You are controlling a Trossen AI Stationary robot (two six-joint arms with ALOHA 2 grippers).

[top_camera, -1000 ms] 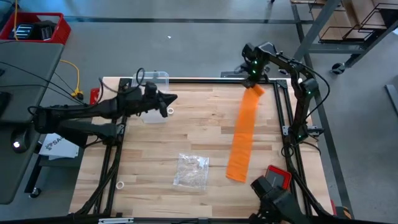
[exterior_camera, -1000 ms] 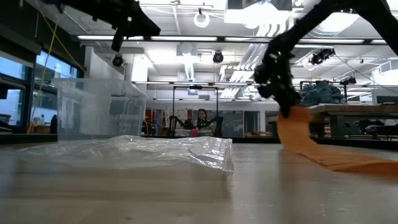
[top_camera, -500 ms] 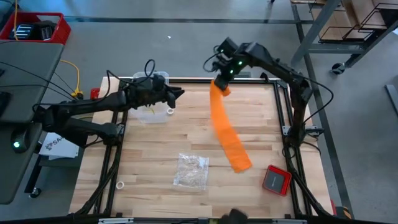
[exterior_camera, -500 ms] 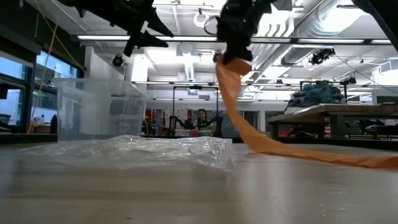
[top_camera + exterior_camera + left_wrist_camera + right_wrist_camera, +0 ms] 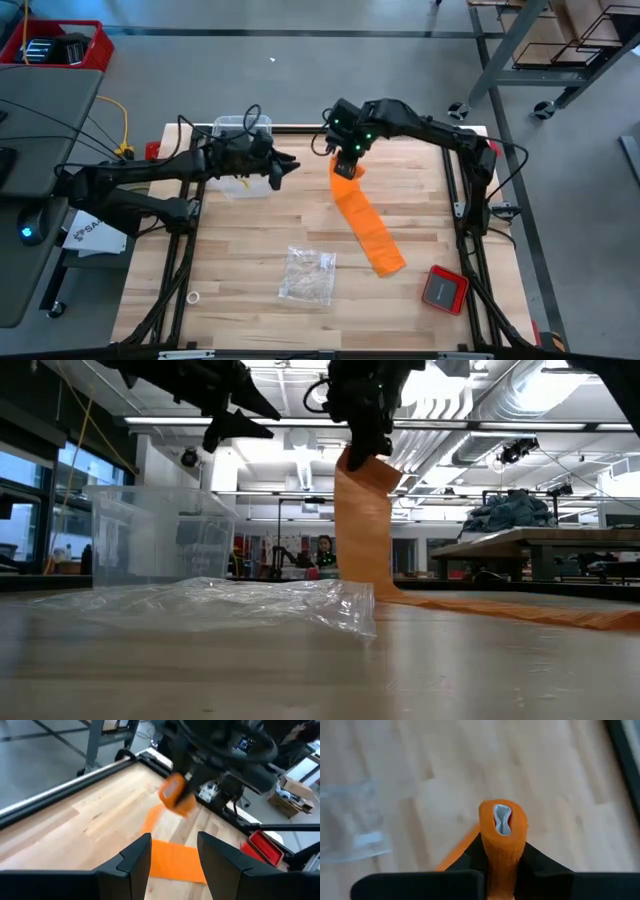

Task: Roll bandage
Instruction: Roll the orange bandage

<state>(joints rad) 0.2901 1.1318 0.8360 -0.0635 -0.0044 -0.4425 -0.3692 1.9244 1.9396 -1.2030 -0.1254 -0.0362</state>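
The bandage (image 5: 365, 225) is an orange strip with one end rolled into a small stub around a grey core (image 5: 502, 820). My right gripper (image 5: 346, 158) is shut on that stub above the table's far middle. The strip (image 5: 365, 530) hangs down from it, and its free end (image 5: 388, 262) lies flat on the wood. My left gripper (image 5: 287, 168) hovers open a little to the left of the roll, its fingers (image 5: 135, 862) pointing toward the roll (image 5: 172, 795) with nothing between them. My right gripper pinches the bandage's rolled end by its two sides (image 5: 490, 842) between its two fingers. The fingers come from above, slanting down. The roll is lifted clear of the table, and the unrolled strip hangs below it, with its lower part lying on the wood.
A clear plastic box (image 5: 243, 128) stands at the far left, under the left arm. A crumpled clear bag (image 5: 307, 273) lies near the table's middle front. A small red square device (image 5: 444, 288) sits at the near right, and a small white ring (image 5: 193, 297) at the near left.
My right gripper has carried the rolled end from the far right corner toward the table's left, along the far edge. The strip has swung round with it while its free end stayed about where it was. My left gripper has gone right toward the roll and opened.
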